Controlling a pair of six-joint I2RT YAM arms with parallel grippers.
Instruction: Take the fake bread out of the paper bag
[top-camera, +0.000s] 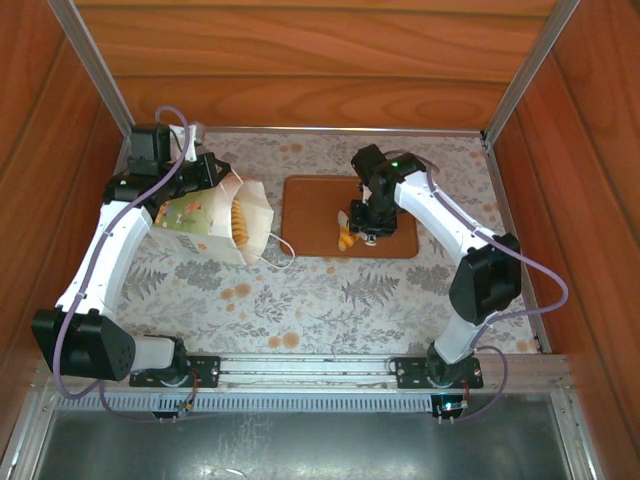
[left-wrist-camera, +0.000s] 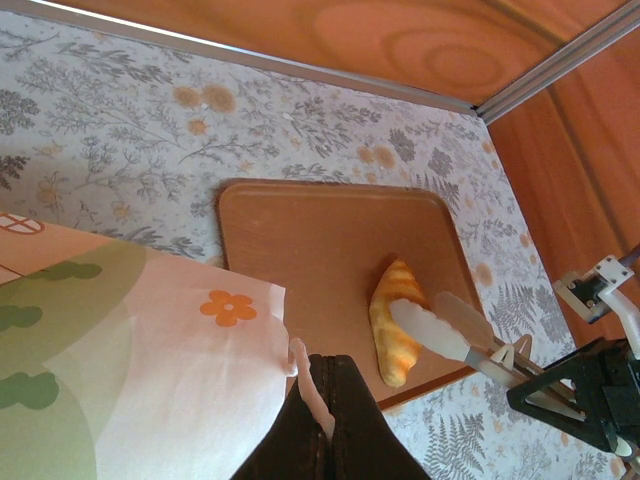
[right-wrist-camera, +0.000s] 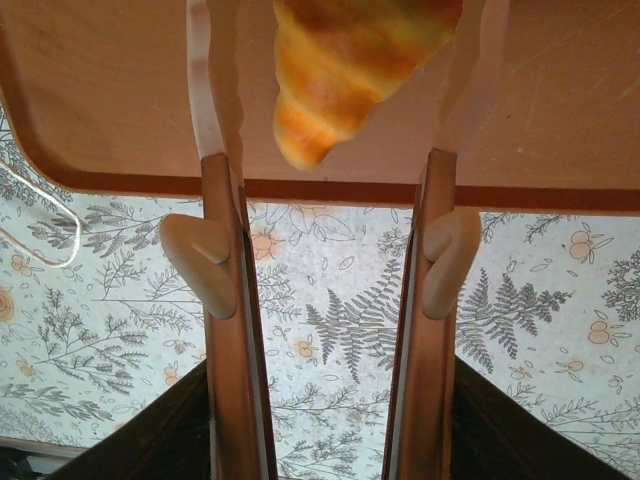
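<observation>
right fingers (right-wrist-camera: 225, 380) flank one croissant (right-wrist-camera: 345, 70); left gripper (left-wrist-camera: 318, 388) pinches one bag (left-wrist-camera: 150, 340)

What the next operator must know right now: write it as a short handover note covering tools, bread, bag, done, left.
Left tool: shut on the rim of the white printed paper bag, which lies on its side, mouth facing the flat brown rectangular tray.
Right tool: open, straddling the golden-brown toy croissant lying on that tray.
Done: croissant is out of the bag.
Left: at least one ridged golden toy roll shows inside the bag mouth; anything deeper is hidden.
</observation>
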